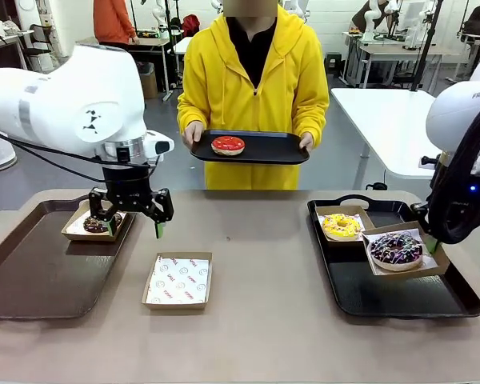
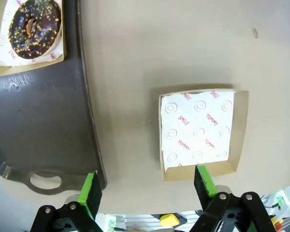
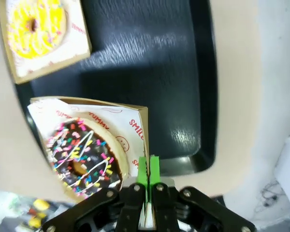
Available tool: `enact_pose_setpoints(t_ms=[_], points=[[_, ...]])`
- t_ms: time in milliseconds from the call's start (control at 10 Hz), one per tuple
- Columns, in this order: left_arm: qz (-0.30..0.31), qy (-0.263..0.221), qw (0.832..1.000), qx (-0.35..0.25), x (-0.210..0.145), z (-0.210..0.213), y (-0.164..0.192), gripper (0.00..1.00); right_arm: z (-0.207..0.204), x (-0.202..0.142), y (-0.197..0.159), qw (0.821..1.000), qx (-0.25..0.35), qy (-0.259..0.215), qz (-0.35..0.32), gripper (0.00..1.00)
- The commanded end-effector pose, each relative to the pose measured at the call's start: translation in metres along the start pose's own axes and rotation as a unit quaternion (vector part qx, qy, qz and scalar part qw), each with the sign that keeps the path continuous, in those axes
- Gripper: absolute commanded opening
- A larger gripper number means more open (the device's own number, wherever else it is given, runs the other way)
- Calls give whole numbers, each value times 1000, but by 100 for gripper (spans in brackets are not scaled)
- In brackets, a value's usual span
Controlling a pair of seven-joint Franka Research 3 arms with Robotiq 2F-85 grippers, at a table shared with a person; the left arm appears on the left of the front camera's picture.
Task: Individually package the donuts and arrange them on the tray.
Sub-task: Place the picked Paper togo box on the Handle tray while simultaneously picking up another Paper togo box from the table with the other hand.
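Pinched shut on the cardboard box tilted over the right-hand tray, the right gripper could spill the sprinkled chocolate donut inside, I'd say; the left gripper hangs wide open.

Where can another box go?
The left tray is mostly bare on the robot's side of the chocolate donut. The right tray is bare along its right edge, crowded on the left by the yellow donut and sprinkled donut. The table is bare between the empty box and right tray.
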State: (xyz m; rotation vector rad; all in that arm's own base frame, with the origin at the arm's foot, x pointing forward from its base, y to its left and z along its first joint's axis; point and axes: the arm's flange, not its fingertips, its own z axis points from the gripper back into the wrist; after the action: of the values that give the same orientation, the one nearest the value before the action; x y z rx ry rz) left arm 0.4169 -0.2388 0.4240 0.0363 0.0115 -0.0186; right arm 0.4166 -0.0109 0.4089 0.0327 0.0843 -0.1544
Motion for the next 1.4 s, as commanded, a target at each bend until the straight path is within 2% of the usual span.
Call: enact_pose_setpoints(t_ms=[0,500,600,700,1100,1200,1300], points=[[6,-2,1000,13,8,-7,-16,100,-24,-1,-6,1000,22,-22,-1,1],[5,1,1000,7,2,-29,-20,100,-53,-1,-5,999,17,-39,-24,1],[1,25,999,-22,-2,-23,-23,100,-46,-5,-2,998,15,-40,-39,1],[-9,19,1000,3,4,-26,-18,100,-51,-1,-7,999,12,-29,-16,1],[-7,21,1000,-3,4,-26,-19,100,-50,-1,-7,999,12,-30,-20,1],[10,11,1000,2,4,-29,-15,100,-49,0,-4,999,14,-39,16,1],[27,-2,1000,5,2,-31,-13,100,-49,2,-4,999,22,-38,18,1]])
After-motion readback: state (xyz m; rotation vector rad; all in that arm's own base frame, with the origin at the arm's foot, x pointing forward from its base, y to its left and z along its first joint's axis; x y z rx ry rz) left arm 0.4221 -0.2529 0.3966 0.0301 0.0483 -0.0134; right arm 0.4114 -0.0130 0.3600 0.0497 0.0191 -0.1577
